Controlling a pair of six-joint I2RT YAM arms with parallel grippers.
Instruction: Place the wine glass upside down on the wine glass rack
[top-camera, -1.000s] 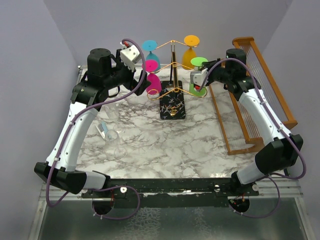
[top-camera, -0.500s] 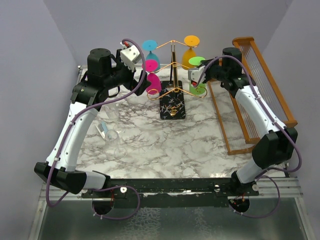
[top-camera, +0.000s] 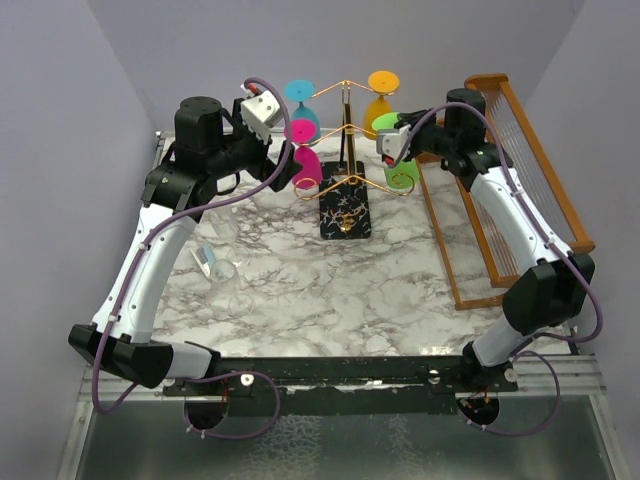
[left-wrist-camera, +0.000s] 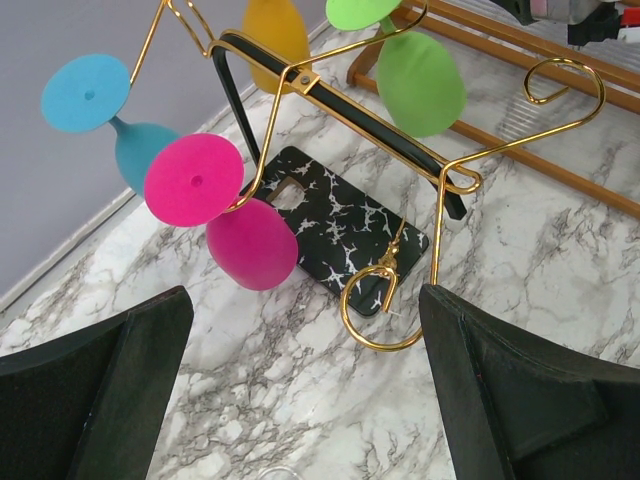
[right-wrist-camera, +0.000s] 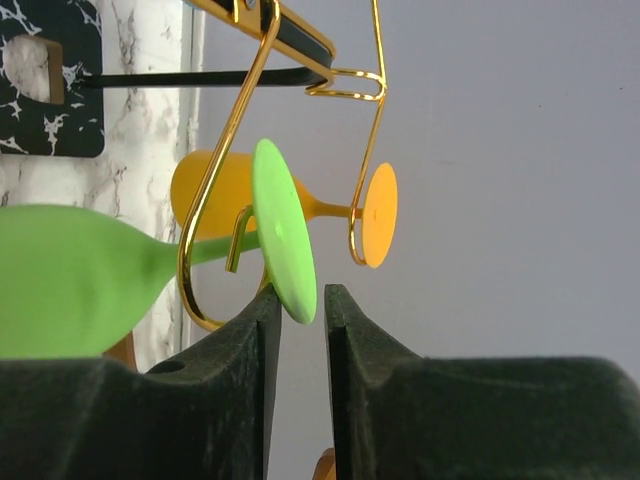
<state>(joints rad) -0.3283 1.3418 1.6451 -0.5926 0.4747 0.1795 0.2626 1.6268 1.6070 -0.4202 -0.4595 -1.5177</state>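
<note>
Plain grey-lilac walls close in a white marble-patterned table (top-camera: 330, 290). From the top camera I see the thin gold wire wine glass rack (top-camera: 345, 212), on its black speckled base, at the middle of the table's far edge. A brown wooden slatted rack (top-camera: 520, 190) runs along the right edge. A blue glass (top-camera: 300, 95), a pink glass (top-camera: 307, 165) and an orange glass (top-camera: 380, 100) hang upside down on the gold arms. The opaque green wine glass (top-camera: 400, 172) hangs upside down too, on the right-hand side, with my right pincer (top-camera: 393, 143) at its foot. My left pincer (top-camera: 283, 163) hovers just beside the pink glass.

The left wrist camera shows that pincer spread wide and holding nothing.

The right wrist camera matters most. The green foot (right-wrist-camera: 283, 230) sits over a gold scroll arm with the stem through the curl, so I judge the glass hung. The fingers (right-wrist-camera: 240, 380) stand only a little apart with the foot's rim between them. A sliver of background shows on one side, so I read them as parted, not clamping.

The risk lies in backing out. With so little clearance, a finger could rub the rim and drag the foot off the curl. It could also set the glass swinging into the orange one near it. The wire stand looks light, so a sideways tug might rock it. I'd want wider jaws before pulling away.
</note>
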